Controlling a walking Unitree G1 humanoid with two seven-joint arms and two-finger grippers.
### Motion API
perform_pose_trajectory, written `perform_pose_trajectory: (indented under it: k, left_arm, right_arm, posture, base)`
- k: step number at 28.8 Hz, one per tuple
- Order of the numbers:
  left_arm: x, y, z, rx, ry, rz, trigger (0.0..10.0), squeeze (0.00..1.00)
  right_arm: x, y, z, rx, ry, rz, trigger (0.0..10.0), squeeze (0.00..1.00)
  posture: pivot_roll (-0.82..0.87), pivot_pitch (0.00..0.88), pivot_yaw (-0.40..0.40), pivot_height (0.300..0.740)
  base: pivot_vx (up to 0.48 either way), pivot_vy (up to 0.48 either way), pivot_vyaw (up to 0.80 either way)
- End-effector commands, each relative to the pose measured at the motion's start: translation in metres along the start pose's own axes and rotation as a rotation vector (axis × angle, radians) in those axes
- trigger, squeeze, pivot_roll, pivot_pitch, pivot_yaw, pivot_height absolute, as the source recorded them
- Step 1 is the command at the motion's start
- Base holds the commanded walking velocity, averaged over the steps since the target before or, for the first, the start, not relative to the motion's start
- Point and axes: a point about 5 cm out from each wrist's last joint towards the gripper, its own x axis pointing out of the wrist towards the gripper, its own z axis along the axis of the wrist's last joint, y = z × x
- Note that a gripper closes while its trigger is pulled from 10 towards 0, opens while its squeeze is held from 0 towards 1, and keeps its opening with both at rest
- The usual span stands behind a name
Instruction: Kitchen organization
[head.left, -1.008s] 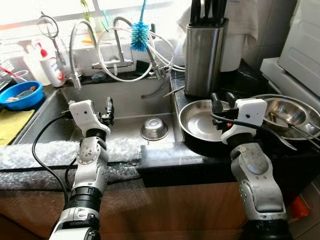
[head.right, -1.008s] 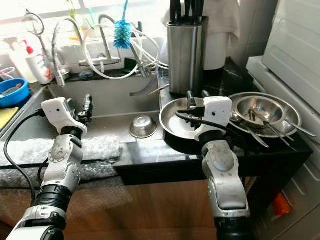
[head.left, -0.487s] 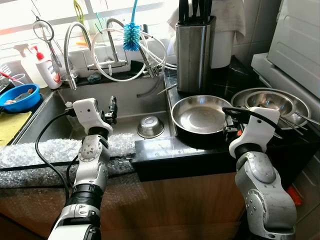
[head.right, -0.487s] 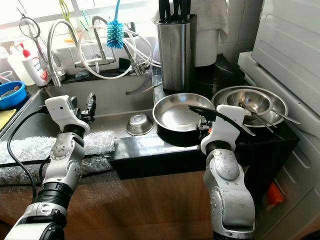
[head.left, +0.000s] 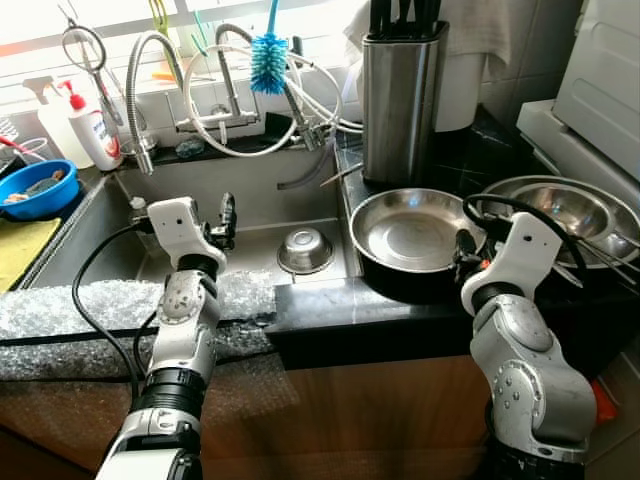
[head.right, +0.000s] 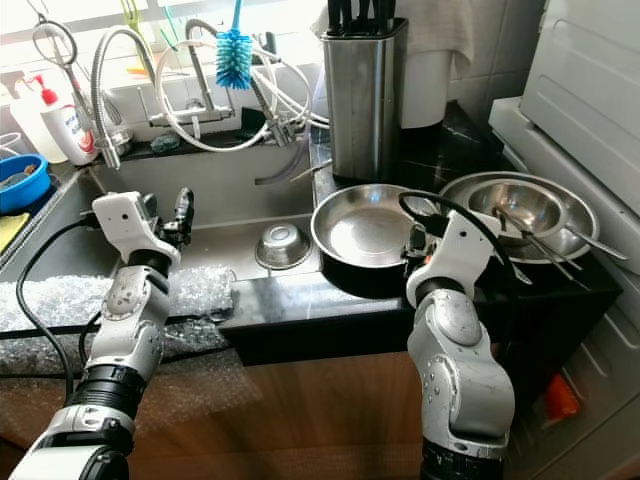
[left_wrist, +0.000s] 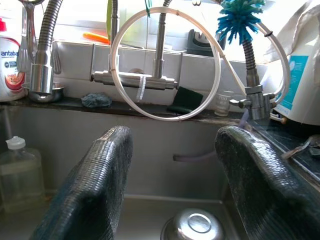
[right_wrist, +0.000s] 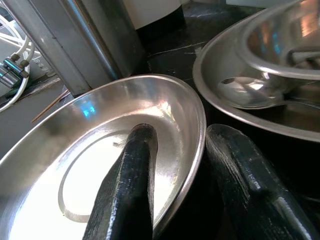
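Pan (right_wrist: 100, 150) rim btwn open right claw (right_wrist: 180, 165) fingers.

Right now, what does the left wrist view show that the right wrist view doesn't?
The left wrist view has the left gripper open over the sink, with a small upturned steel bowl, a white hose loop and a blue bottle brush. The right wrist view has the right gripper open astride the rim of a shallow round steel plate, beside stacked steel bowls. Both look along two black fingers at steel kitchenware.
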Motion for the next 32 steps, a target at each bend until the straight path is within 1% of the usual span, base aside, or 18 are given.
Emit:
perform_pose_trajectory:
  k: [1, 7, 8, 13, 14, 16, 17, 18, 19, 20, 21, 22, 25, 32]
  left_arm:
    - [0.003, 0.003, 0.006, 0.027, -0.008, -0.011, 10.0, 0.0]
    - [0.004, 0.004, 0.006, 0.028, -0.008, -0.015, 10.0, 0.0]
    - [0.004, 0.003, 0.006, 0.029, -0.007, -0.018, 10.0, 0.0]
    - [0.005, 0.001, 0.007, 0.03, -0.008, -0.033, 10.0, 0.0]
    - [0.006, 0.0, 0.007, 0.03, -0.007, -0.04, 10.0, 0.0]
    - [0.006, 0.0, 0.007, 0.03, -0.007, -0.043, 10.0, 0.0]
    - [0.006, 0.0, 0.007, 0.03, -0.007, -0.045, 10.0, 0.0]
    - [0.006, 0.0, 0.007, 0.03, -0.007, -0.046, 10.0, 0.0]
    - [0.006, -0.001, 0.007, 0.03, -0.007, -0.049, 10.0, 0.0]
    - [0.006, -0.002, 0.007, 0.03, -0.006, -0.052, 10.0, 0.0]
    - [0.006, -0.002, 0.007, 0.03, -0.006, -0.052, 10.0, 0.0]
    - [0.006, -0.002, 0.007, 0.03, -0.006, -0.057, 10.0, 0.0]
    - [0.006, -0.004, 0.007, 0.031, -0.005, -0.065, 10.0, 0.0]
    - [0.007, -0.006, 0.007, 0.03, -0.002, -0.08, 10.0, 0.0]
  right_arm:
    - [0.003, 0.007, 0.001, 0.031, 0.024, 0.016, 10.0, 0.0]
    - [0.004, 0.009, 0.004, 0.046, 0.019, 0.022, 10.0, 0.0]
    - [0.004, 0.01, 0.005, 0.058, 0.017, 0.023, 10.0, 1.0]
    - [0.004, 0.01, 0.008, 0.086, 0.011, 0.006, 10.0, 1.0]
    - [0.004, 0.011, 0.011, 0.095, 0.002, 0.003, 10.0, 0.69]
    - [0.003, 0.012, 0.013, 0.103, -0.005, 0.006, 10.0, 0.71]
    - [0.003, 0.012, 0.013, 0.106, -0.007, 0.008, 10.0, 0.81]
    - [0.003, 0.012, 0.013, 0.108, -0.008, 0.01, 10.0, 0.81]
    - [0.003, 0.012, 0.013, 0.107, -0.008, 0.009, 10.0, 0.97]
    - [0.003, 0.012, 0.012, 0.104, -0.005, 0.007, 10.0, 0.91]
    - [0.003, 0.012, 0.012, 0.104, -0.005, 0.007, 10.0, 0.91]
    - [0.003, 0.013, 0.011, 0.102, 0.001, 0.008, 10.0, 0.0]
    - [0.004, 0.015, 0.009, 0.099, 0.01, 0.008, 10.0, 0.0]
    - [0.008, 0.016, 0.006, 0.132, 0.047, -0.005, 10.0, 0.0]
  posture:
    - [-0.15, 0.0, 0.132, 0.74]
    - [-0.16, 0.0, 0.135, 0.74]
    - [-0.16, 0.0, 0.14, 0.74]
    - [-0.16, 0.0, 0.143, 0.74]
    - [-0.16, 0.0, 0.145, 0.74]
    - [-0.16, 0.0, 0.145, 0.74]
    - [-0.16, 0.0, 0.146, 0.74]
    - [-0.16, 0.0, 0.146, 0.74]
    - [-0.16, 0.0, 0.146, 0.74]
    - [-0.16, 0.0, 0.145, 0.74]
    - [-0.16, 0.0, 0.145, 0.74]
    - [-0.16, 0.0, 0.145, 0.74]
    - [-0.15, 0.0, 0.143, 0.74]
    - [-0.15, 0.0, 0.145, 0.74]
  base:
    - [0.0, 0.0, 0.0]
    - [0.0, 0.0, 0.0]
    - [0.0, 0.0, 0.0]
    - [0.0, 0.0, 0.0]
    - [0.0, 0.0, 0.0]
    - [0.0, 0.0, 0.0]
    - [0.0, 0.0, 0.0]
    - [0.0, 0.0, 0.0]
    - [0.0, 0.0, 0.0]
    - [0.0, 0.0, 0.0]
    - [0.0, 0.0, 0.0]
    - [0.0, 0.0, 0.0]
    - [0.0, 0.0, 0.0]
    - [0.0, 0.0, 0.0]
